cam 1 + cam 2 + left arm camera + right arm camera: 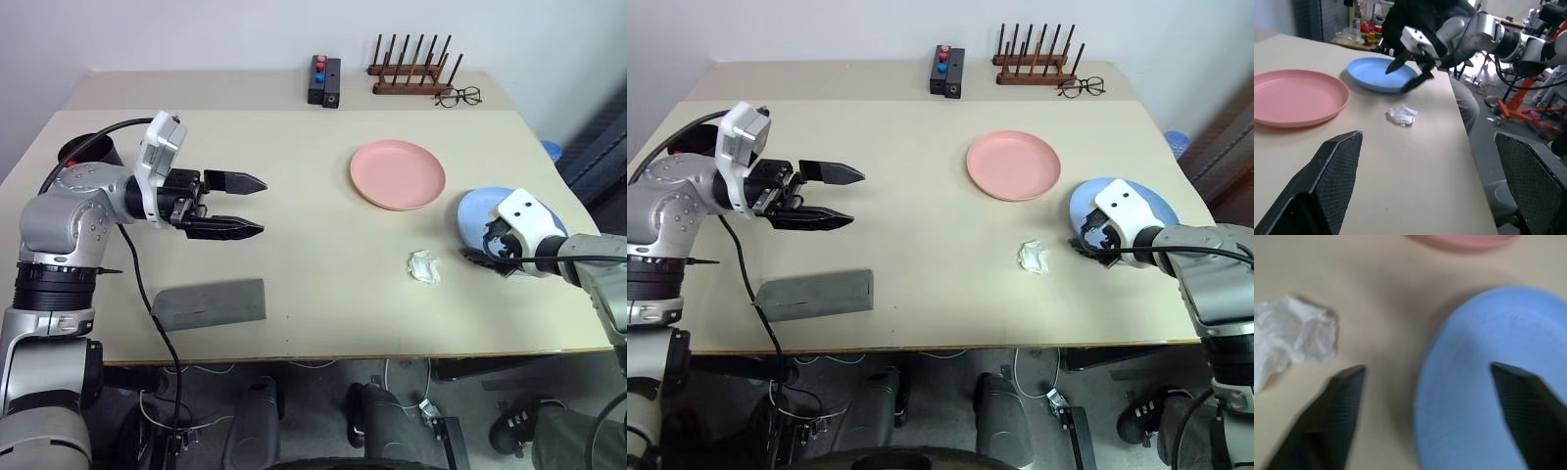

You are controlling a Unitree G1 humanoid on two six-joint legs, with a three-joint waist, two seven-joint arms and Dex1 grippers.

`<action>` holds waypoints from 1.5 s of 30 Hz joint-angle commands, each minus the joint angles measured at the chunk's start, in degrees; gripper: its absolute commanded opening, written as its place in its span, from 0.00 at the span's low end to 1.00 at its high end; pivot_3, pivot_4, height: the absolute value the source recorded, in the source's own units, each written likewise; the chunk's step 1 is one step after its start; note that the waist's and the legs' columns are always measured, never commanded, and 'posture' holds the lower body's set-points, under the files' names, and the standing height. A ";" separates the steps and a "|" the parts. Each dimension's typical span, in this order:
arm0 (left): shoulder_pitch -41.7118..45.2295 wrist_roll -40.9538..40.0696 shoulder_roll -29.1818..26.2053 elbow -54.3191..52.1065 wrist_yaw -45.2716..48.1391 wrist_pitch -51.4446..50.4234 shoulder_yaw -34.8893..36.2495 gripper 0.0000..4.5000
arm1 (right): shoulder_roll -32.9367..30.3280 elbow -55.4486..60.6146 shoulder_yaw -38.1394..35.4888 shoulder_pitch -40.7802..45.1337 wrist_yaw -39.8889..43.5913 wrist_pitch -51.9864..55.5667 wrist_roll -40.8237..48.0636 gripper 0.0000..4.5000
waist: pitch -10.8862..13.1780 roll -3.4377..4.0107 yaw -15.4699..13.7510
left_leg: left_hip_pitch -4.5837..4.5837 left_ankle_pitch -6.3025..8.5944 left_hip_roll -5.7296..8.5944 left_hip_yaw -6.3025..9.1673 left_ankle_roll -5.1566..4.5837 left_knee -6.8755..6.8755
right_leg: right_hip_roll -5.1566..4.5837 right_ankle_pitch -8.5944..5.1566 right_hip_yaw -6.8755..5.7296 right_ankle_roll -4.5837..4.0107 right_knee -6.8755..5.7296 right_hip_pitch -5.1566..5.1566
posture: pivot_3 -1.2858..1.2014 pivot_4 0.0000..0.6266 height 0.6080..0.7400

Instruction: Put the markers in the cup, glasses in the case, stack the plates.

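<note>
— Pale matte table [313, 294] first: smooth, likely lets a dish slide. Bare wall beyond, at twelve.

— Pink plate [397, 174] at one o'clock, blue plate [475, 211] at four, close together. Probably light, stiff, shallow, slick along the rim.

— Best pinched at the near rim, above and below.

— Grey case [209, 304] at eight, flat, looks soft.

— Right gripper [1397, 80] spread wide, straddling the blue rim, clamping nothing. Left gripper [263, 207] at ten, agape, empty.

— Crumpled white wad [424, 265] at five, near the blue plate.
</note>
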State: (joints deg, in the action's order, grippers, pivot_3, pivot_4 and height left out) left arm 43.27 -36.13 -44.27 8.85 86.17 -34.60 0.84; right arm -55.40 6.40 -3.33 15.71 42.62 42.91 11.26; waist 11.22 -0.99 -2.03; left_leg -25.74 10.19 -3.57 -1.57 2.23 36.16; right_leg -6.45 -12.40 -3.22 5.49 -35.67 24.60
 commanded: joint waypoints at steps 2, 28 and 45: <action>1.05 -0.29 -0.08 -0.41 0.02 0.48 1.16 1.00 | -0.53 0.31 -0.38 -1.06 -1.38 -1.06 -2.23 1.00 | 0.00 0.00 -0.06 | 0.00 0.00 0.00 0.00 0.00 0.00 | 0.00 0.00 0.00 0.01 0.00 0.00 | 0.52 0.24 1.00; 3.67 -0.55 -0.41 1.26 -0.60 -2.90 1.94 1.00 | 2.24 -6.26 -0.30 2.04 -0.33 -2.42 -2.62 0.09 | -0.02 -0.03 -0.02 | 0.03 0.00 0.00 0.01 0.00 0.01 | 0.00 -0.01 0.00 0.02 0.00 -0.04 | 0.52 0.24 1.00; 3.97 -0.45 0.21 1.42 -1.36 -2.81 1.82 1.00 | 8.01 -5.06 -2.84 14.49 -3.99 -6.65 -0.78 0.01 | 0.00 0.00 1.32 | 0.05 0.00 0.00 0.01 0.00 -0.03 | 0.01 0.02 -0.01 -0.02 -0.03 -0.02 | 0.52 0.24 1.00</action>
State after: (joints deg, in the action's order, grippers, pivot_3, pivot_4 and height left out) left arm 46.08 -35.74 -44.12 11.07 84.83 -37.88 1.08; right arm -47.94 -1.09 -5.28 28.03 38.95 37.96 9.71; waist 11.22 -1.00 -0.71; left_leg -25.69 10.18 -3.57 -1.55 2.23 36.13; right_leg -6.44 -12.38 -3.22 5.48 -35.70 24.57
